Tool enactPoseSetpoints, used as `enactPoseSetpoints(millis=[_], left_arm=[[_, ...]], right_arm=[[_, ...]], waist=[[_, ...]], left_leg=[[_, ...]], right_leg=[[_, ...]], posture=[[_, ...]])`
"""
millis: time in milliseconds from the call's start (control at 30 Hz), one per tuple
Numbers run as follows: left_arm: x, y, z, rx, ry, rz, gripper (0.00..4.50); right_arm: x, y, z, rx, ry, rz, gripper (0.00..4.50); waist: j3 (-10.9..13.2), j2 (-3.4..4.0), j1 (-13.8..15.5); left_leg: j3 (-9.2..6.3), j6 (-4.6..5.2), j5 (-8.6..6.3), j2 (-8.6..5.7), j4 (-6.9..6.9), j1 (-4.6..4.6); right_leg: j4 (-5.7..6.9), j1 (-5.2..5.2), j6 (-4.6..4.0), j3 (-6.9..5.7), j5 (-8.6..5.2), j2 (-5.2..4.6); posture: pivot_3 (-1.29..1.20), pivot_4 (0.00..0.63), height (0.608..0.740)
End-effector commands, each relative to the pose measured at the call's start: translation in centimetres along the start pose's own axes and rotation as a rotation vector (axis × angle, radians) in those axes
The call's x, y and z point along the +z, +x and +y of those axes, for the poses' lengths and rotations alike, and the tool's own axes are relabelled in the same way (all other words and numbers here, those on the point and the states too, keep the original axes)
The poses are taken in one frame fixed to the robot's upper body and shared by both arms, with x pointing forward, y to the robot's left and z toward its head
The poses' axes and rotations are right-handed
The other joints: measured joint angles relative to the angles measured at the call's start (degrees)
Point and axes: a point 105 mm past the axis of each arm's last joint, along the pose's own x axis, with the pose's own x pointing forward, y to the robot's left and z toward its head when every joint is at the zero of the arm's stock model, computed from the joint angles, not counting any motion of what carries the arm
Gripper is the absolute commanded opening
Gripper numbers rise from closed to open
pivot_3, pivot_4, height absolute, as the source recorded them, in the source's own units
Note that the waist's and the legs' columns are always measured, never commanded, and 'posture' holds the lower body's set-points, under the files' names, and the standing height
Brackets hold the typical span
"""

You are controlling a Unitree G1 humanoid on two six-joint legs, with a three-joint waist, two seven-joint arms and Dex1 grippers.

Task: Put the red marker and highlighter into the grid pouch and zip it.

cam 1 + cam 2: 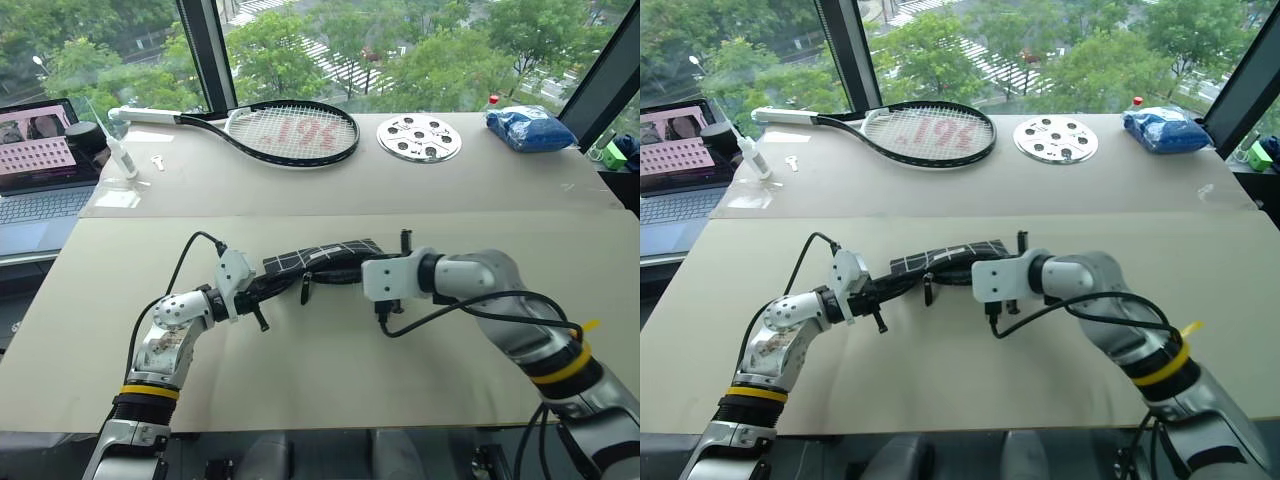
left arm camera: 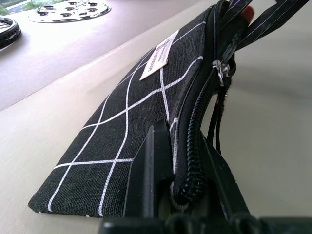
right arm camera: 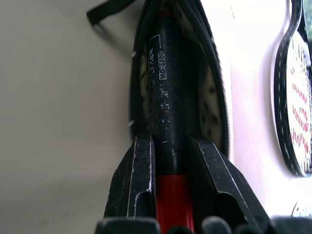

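Note:
The grid pouch [image 1: 322,254] is black with white lines and a white label [image 2: 160,54]. It lies above the table's middle with its zipper open. My left gripper [image 2: 178,142] is shut on the pouch's left end beside the zipper teeth. From the right, my right gripper [image 3: 170,142] is shut on the red marker [image 3: 173,200]. The marker's black barrel reaches into the pouch's open mouth. The zipper pull strap [image 2: 220,105] hangs from the slider. The highlighter is out of view.
At the back of the table lie a tennis racket [image 1: 290,131], a white perforated disc [image 1: 420,137] and a blue bag [image 1: 530,128]. A laptop [image 1: 40,170] stands at the far left.

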Motion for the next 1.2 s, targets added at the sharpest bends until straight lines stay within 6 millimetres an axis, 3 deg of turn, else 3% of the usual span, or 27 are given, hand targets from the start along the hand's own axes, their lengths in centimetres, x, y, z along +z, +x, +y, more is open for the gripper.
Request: enactPoseSetpoints(millis=[33,167,233,267,367,467,700,800,933,1033,1200], left_arm=[[1.3,0.4,0.0,-0.021,0.035,-0.036,0.00],[1.4,0.4,0.0,-0.019,0.036,-0.038,0.00],[1.4,0.3,0.0,-0.014,0.036,-0.039,0.00],[1.5,0.3,-0.1,-0.013,0.036,-0.040,0.00],[1.4,0.2,-0.1,-0.006,0.034,-0.039,0.00],[1.4,0.1,0.0,0.001,0.031,-0.040,0.00],[1.6,0.2,0.1,0.015,0.007,-0.058,0.00],[1.7,0.2,0.2,0.020,-0.001,-0.064,0.00],[1.7,0.2,0.3,0.018,-0.004,-0.064,0.00],[1.7,0.3,0.3,0.014,-0.004,-0.063,0.00],[2.0,0.4,0.4,0.006,0.001,-0.065,0.00]], right_arm=[[1.7,1.5,-0.4,-0.014,-0.102,-0.074,0.56],[2.0,3.0,-1.0,-0.043,-0.122,-0.102,0.56],[2.1,3.0,-1.2,-0.044,-0.058,-0.131,1.56],[2.0,2.9,-1.3,-0.047,-0.033,-0.137,1.67],[0.7,2.3,-2.7,-0.117,-0.004,-0.101,2.76],[-0.9,0.6,-3.9,-0.169,0.063,-0.076,2.76],[-1.7,-4.6,-5.4,-0.223,0.288,-0.134,2.76],[-1.3,-6.7,-4.3,-0.159,0.474,-0.194,2.76],[-0.1,-8.6,2.3,0.136,0.831,-0.270,2.76],[-0.6,-6.9,3.9,0.111,0.983,-0.251,2.76],[-0.9,-2.6,3.9,0.018,1.126,-0.228,2.76]], waist=[[0.0,0.00,0.0],[0.0,0.00,-0.1],[0.0,0.00,-0.1],[0.0,0.00,-0.1],[0.0,0.00,-0.2],[0.0,0.00,0.0],[0.0,0.00,0.1],[0.0,0.00,0.2],[0.0,0.00,0.7],[0.0,0.00,0.2],[0.0,0.00,-0.2]], left_leg=[[0.00,0.00,0.00,0.00,0.00,0.00],[0.00,-0.05,0.03,0.00,0.00,-0.01],[0.00,-0.24,0.13,0.00,0.00,0.00],[0.00,-0.29,0.16,0.00,-0.01,0.00],[0.00,-0.32,0.18,0.00,-0.05,-0.02],[0.00,-0.31,0.17,-0.01,-0.05,-0.03],[-0.01,-0.10,0.05,0.00,-0.11,-0.01],[-0.01,-0.01,0.01,-0.01,-0.10,-0.02],[-0.11,0.08,-0.04,0.01,-0.14,-0.01],[-0.07,0.10,-0.06,-0.01,-0.07,-0.02],[-0.01,0.06,-0.03,0.07,-0.05,0.11]], right_leg=[[0.00,0.00,0.00,0.00,0.00,0.00],[-0.01,-0.01,-0.01,0.00,0.01,0.00],[0.00,-0.01,-0.01,0.00,0.01,0.00],[0.00,-0.01,-0.01,0.00,0.01,0.00],[-0.01,-0.05,-0.02,0.00,0.01,0.00],[-0.01,-0.04,-0.02,0.00,0.01,-0.01],[-0.02,-0.04,-0.02,0.00,0.01,0.00],[-0.04,-0.03,-0.02,0.01,0.01,-0.01],[-0.09,0.06,-0.03,-0.07,0.00,0.00],[-0.14,0.10,-0.03,-0.05,0.00,-0.02],[0.04,0.04,-0.07,0.03,0.02,0.09]], posture=[[0.00,0.150,0.740],[0.00,0.150,0.740],[0.00,0.150,0.740],[0.00,0.150,0.740],[0.00,0.150,0.740],[0.00,0.150,0.740],[0.00,0.150,0.740],[0.00,0.150,0.740],[0.00,0.150,0.740],[0.00,0.150,0.740],[0.00,0.150,0.740]])
